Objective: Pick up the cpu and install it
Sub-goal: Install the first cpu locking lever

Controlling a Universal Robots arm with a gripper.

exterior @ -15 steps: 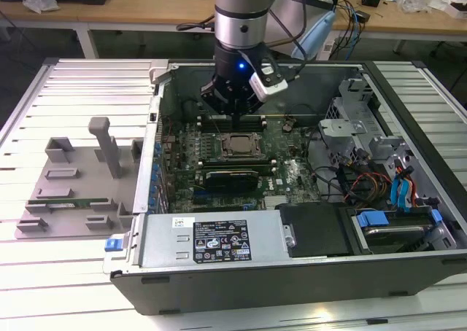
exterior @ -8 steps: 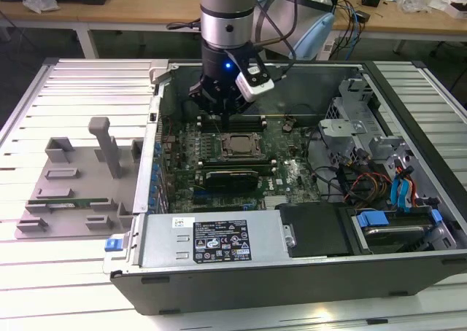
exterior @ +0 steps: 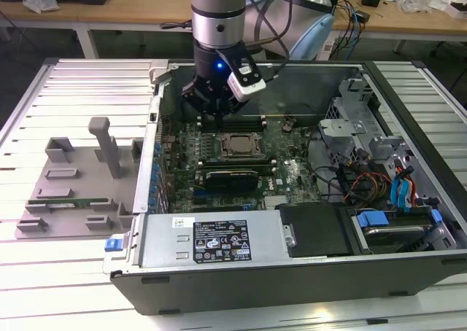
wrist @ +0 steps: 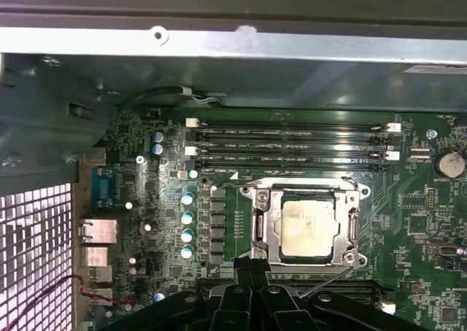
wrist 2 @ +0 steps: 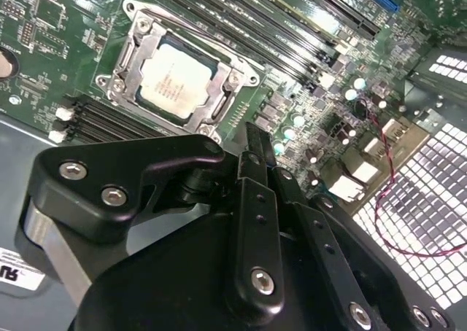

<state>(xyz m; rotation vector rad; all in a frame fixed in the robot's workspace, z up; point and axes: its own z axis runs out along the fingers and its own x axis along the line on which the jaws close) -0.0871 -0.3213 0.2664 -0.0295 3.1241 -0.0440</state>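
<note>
The cpu (exterior: 237,146), a small square chip with a silvery top plate, lies flat inside the socket frame (exterior: 221,154) on the green motherboard in the open computer case. It is also in both wrist views (wrist 2: 177,79) (wrist: 306,229), framed by the metal socket bracket. My gripper (exterior: 217,115) hangs above the board just behind the socket, apart from the chip. Its black fingers (wrist 2: 253,145) stand close together with nothing between them, their tips (wrist: 252,267) near the socket's edge.
Memory slots (wrist: 292,135) run beside the socket. The case (exterior: 219,240) holds a power supply, with a drive cage (exterior: 350,127) and cables (exterior: 365,181) on the exterior view's right. A grey fixture tray (exterior: 73,185) lies outside the case on that view's left.
</note>
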